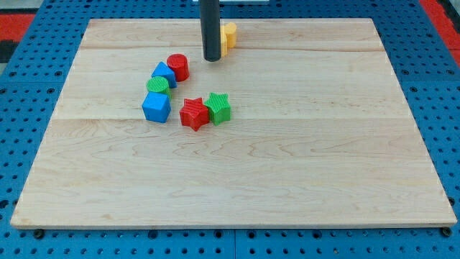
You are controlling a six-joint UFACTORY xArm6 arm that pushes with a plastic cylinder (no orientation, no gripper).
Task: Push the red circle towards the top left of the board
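Observation:
The red circle (pixel 178 66) sits on the wooden board (pixel 237 180), left of centre in the upper part. My tip (pixel 212 59) rests just to the red circle's right, a small gap apart. A blue block (pixel 164 73) touches the red circle's lower left. A green circle (pixel 157 85) lies below that, and a blue cube (pixel 156 107) below the green circle. A red star (pixel 193 113) and a green star (pixel 218 108) sit side by side, below my tip. A yellow block (pixel 228 35) is partly hidden behind the rod.
The board lies on a blue pegboard surface (pixel 29 108) that borders it on all sides. Red areas show at the view's top corners.

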